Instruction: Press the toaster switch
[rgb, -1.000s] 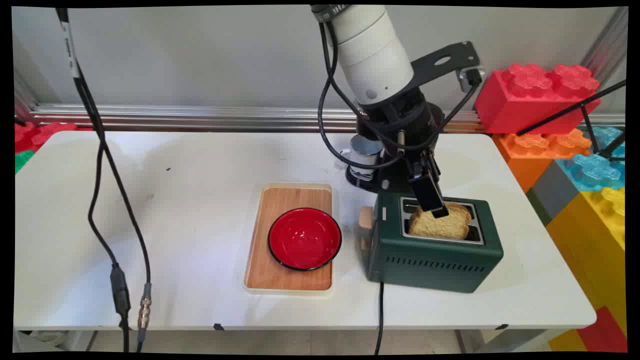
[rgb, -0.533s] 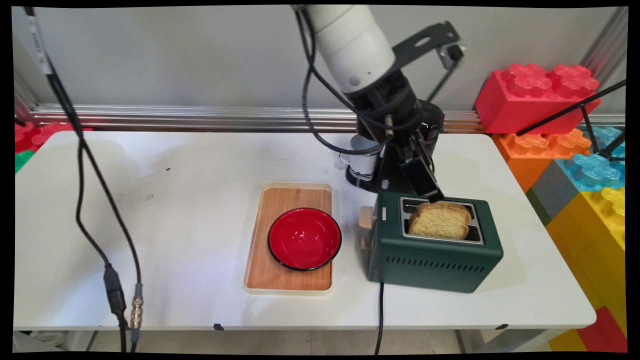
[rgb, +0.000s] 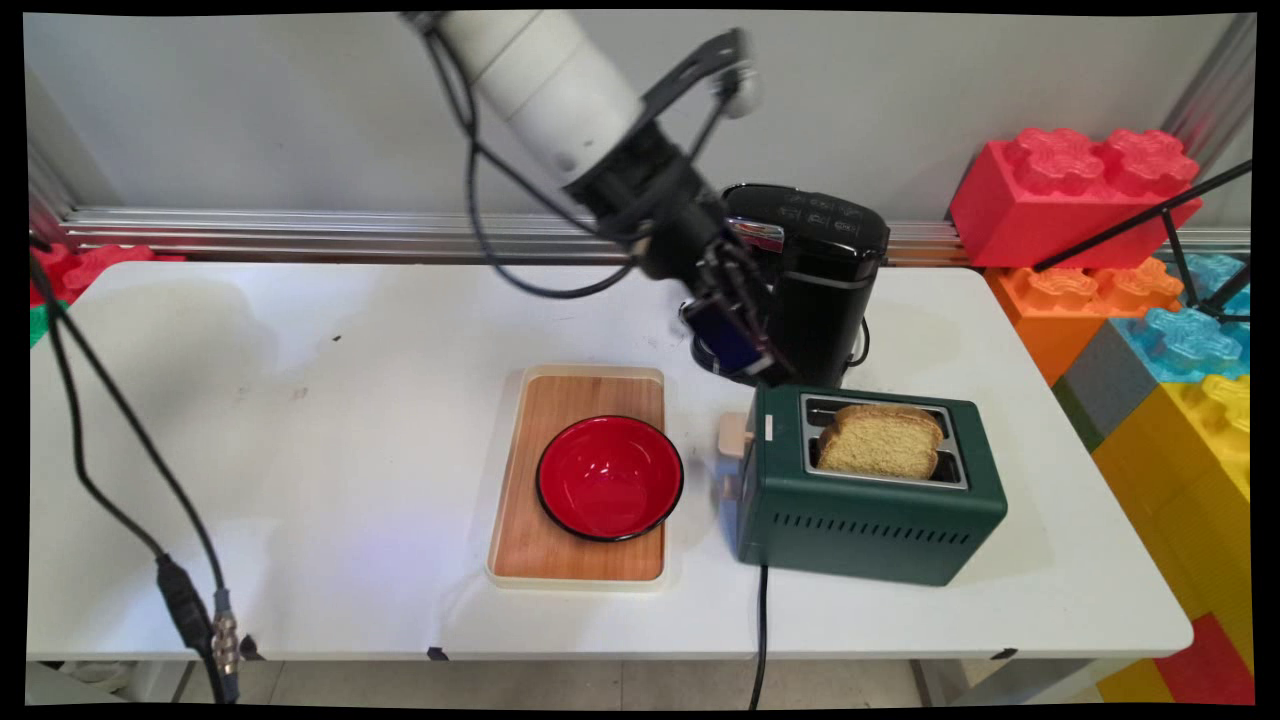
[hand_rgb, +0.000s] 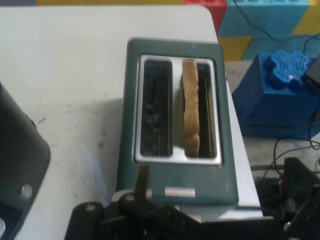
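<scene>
- The arm (rgb: 535, 75) is a fat, glossy white tube, rounded, coming in from the top of the frame left of centre, with a tiny dark dot near its lower end.
- Below the white part it goes all black: a chunky wrist with bits of silver metal showing.
- A flat black bracket (rgb: 690, 70) with an oval hole sticks out toward upper right, with a small camera unit on its tip.
- Black cables (rgb: 500, 200) loop off the wrist; more hang down the left edge, ending in black and silver plugs (rgb: 205, 630).
- The gripper (rgb: 735, 340) is black linkage, with a bluish sheen on one flat face.
- In the hand view, the black linkage (hand_rgb: 150, 220) fills the bottom edge.
</scene>
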